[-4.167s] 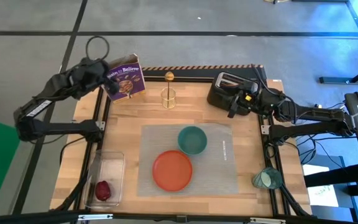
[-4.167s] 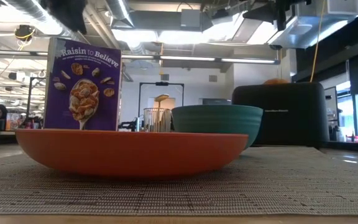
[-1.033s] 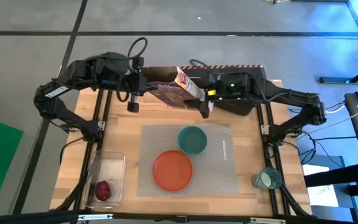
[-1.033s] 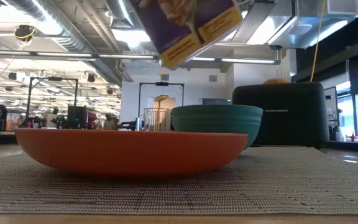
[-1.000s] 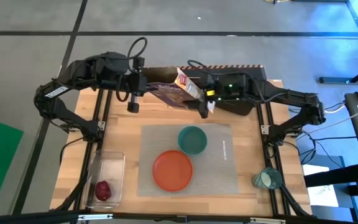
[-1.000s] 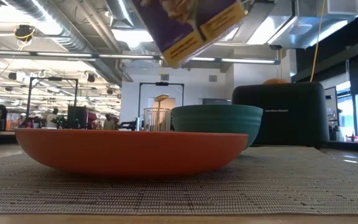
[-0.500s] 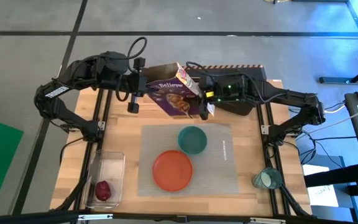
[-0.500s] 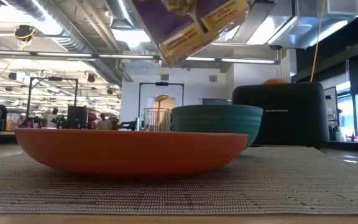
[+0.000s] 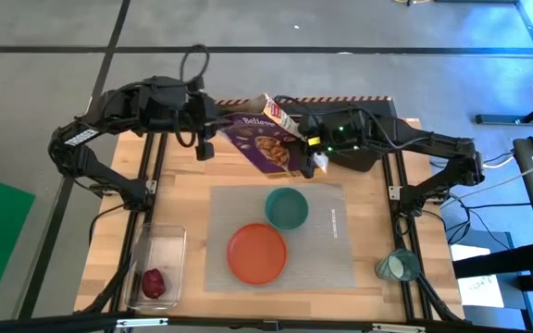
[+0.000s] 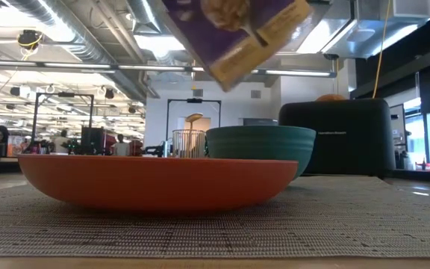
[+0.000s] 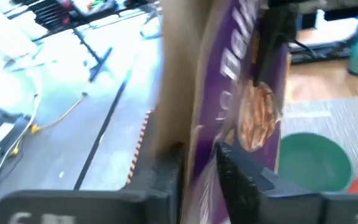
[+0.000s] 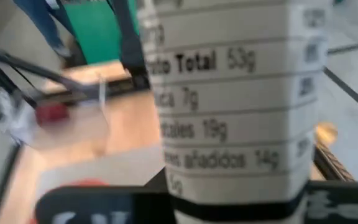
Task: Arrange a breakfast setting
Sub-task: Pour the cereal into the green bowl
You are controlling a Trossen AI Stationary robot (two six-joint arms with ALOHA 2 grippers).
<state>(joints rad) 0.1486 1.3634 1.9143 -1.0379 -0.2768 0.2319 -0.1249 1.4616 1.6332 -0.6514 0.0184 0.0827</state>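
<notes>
High view: both arms meet over the table's far side. Cereal box point(image 9: 262, 143) hangs tilted in the air btwn them, purple face up, above bare wood just beyond the placemat point(image 9: 331, 250).

Low view: same on my end, box point(image 10: 237, 30) at a slant overhead, clear of the dishes. Who's got it?

High view: right gripper point(image 9: 302, 157) is at the box's end nearest the toaster point(image 9: 366, 155). Its wrist cam is filled w/ the nutrition panel point(image 12: 229, 106), and it's closed tight on the box.

Low view: and the left?

High view: left gripper point(image 9: 209, 134) sits at the opposite end. Its wrist cam shows the box's edge point(image 11: 191, 137) inside it. Can't tell if it's clamped or loose.

Low view: ok. Setting itself?

High view: orange plate point(image 9: 255, 252) on the mat, near side. Teal bowl point(image 9: 287, 207) on the mat just beside the plate, toward the far side. Teal cup point(image 9: 396, 266) is on the wood, out by the frame on the right. Dark red fruit point(image 9: 154, 282) lies in the clear tub point(image 9: 160, 248) at the near-left corner.

Low view: plate point(image 10: 155, 179) fills my foreground, bowl point(image 10: 260, 146) behind it, toaster point(image 10: 342, 134) farther back on the right.
</notes>
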